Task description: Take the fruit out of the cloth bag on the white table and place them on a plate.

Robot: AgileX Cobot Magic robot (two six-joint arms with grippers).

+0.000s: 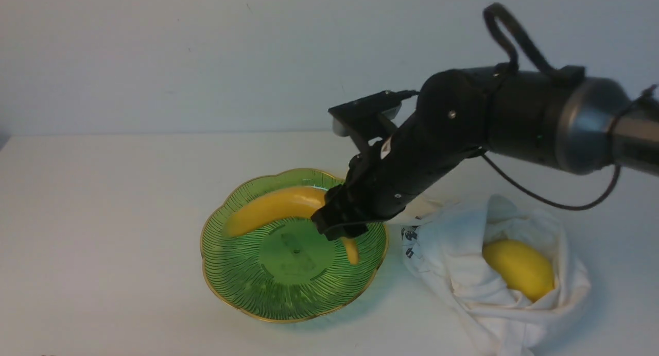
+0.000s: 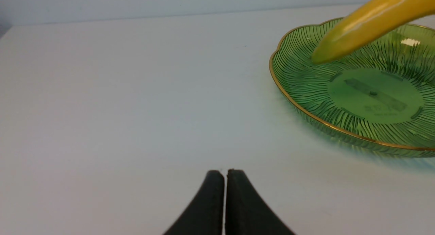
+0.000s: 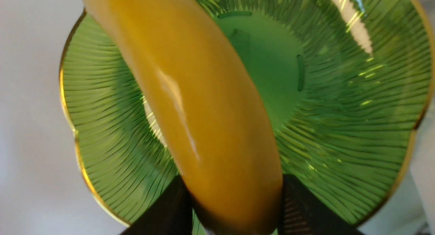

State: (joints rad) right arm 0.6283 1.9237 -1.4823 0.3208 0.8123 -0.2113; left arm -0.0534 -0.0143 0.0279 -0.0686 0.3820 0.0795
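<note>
My right gripper (image 1: 337, 227) is shut on one end of the yellow banana (image 1: 278, 206), over the green gold-rimmed plate (image 1: 288, 299) on the white table (image 1: 103, 217). In the right wrist view the banana (image 3: 197, 109) fills the gap between the fingers (image 3: 299, 207), with the plate (image 3: 357, 126) beneath it. Its free end lies low over the plate's far left side; contact cannot be told. The lemon (image 1: 520, 268) sits in the open white cloth bag (image 1: 463, 263) to the right of the plate. My left gripper (image 2: 224, 172) is shut and empty, low over the table left of the plate (image 2: 340, 105) and banana (image 2: 367, 24).
A black cable (image 1: 556, 204) hangs from the right arm above the bag. The bag's printed edge (image 1: 410, 237) lies close to the plate's right rim. A pale wall (image 1: 206, 52) stands behind the table's back edge.
</note>
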